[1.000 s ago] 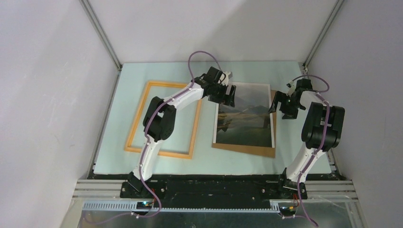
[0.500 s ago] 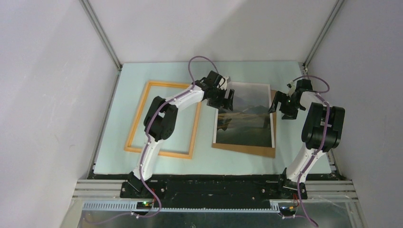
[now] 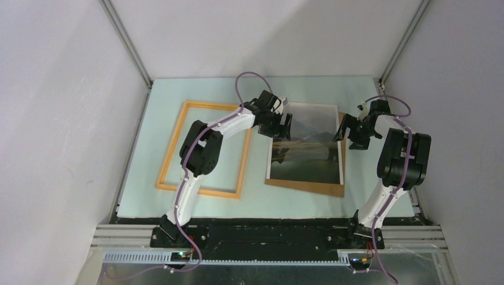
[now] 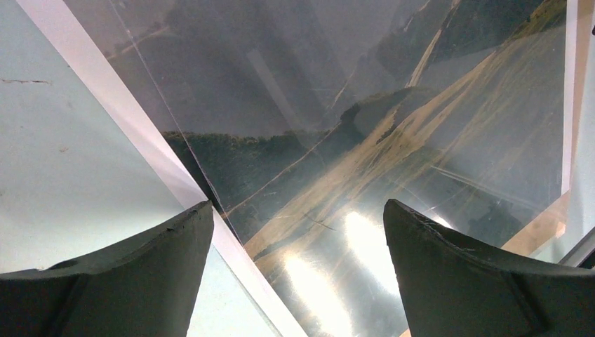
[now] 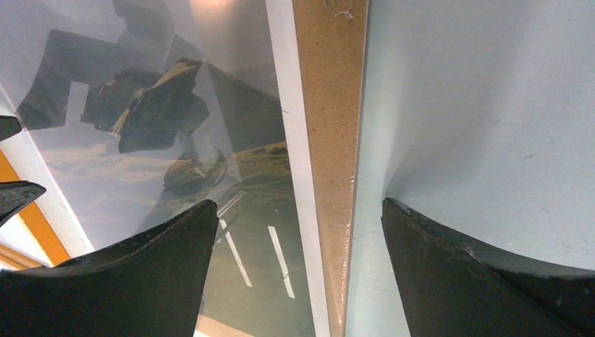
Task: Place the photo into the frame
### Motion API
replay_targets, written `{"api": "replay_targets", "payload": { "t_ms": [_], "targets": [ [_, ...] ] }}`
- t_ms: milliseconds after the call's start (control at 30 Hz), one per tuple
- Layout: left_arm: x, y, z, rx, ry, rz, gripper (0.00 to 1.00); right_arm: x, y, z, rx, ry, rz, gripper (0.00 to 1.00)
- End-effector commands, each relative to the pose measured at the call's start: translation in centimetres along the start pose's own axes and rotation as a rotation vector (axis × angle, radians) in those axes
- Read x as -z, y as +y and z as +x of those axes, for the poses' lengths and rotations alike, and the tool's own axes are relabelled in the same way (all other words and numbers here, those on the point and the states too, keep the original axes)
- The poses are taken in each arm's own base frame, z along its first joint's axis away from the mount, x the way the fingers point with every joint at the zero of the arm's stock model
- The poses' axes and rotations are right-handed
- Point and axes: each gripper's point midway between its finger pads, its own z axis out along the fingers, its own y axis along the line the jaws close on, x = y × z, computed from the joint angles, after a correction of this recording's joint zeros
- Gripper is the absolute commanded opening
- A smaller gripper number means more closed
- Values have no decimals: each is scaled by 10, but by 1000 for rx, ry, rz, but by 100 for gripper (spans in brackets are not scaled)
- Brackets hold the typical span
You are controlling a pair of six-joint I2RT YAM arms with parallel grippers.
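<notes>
**Photo on its board beside the frame, both grippers wide open over its left and right edges**

The photo [image 3: 306, 145] lies face up on a brown backing board [image 3: 306, 187] on the right half of the pale green table mat [image 3: 297, 205]. The board shows as a strip along the photo's near edge and a thinner one along its right edge. The wooden frame [image 3: 172, 145] lies flat on the left half of the mat, apart from the photo, with bare mat between them. Nothing sits inside it.

The left gripper [image 3: 280, 133] hangs over the photo's left edge. Its jaws are spread wide and grip nothing. In the left wrist view the gripper [image 4: 296, 207] straddles the photo's white left border: one finger [image 4: 140, 260] is over the mat, the other over the glossy print.

The right gripper [image 3: 349, 135] is at the photo's far right edge, jaws also spread wide and holding nothing. In the right wrist view this gripper [image 5: 298, 203] has one finger [image 5: 133, 274] over the print and the other over the mat. The white border and the board's strip [image 5: 330, 140] run between them. The glossy print mirrors a dark gripper.

I cannot tell whether any fingertip touches the photo or the mat.
</notes>
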Motion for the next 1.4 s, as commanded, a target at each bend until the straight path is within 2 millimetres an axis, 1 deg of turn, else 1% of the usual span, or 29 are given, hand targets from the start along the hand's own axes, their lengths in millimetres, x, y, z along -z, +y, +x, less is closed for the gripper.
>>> {"api": "replay_targets", "payload": {
  "t_ms": [0,267,367,533,833,1100,1167,1267,1367],
  "targets": [
    [10,-7,-9,4,-32,21,96,-8,7,13,-21,42,-37,91],
    [2,-17,2,19,6,78,96,-12,11,16,-33,58,-72,90],
    [1,-27,6,11,20,115,96,-13,11,17,-42,63,-83,90],
    [3,-42,7,-17,23,162,96,-16,11,19,-51,74,-95,90],
    [1,-60,14,-40,47,235,96,-19,8,25,-82,95,-131,89],
    [-1,-79,23,-64,76,307,95,-6,-3,21,-164,69,-214,88],
    [-2,-83,26,-69,83,319,95,-4,-2,20,-174,68,-246,87],
    [-2,-89,28,-80,88,335,95,-1,5,19,-177,69,-316,87],
    [-2,-94,30,-90,91,346,96,1,8,19,-182,68,-359,86]
  ]
}}
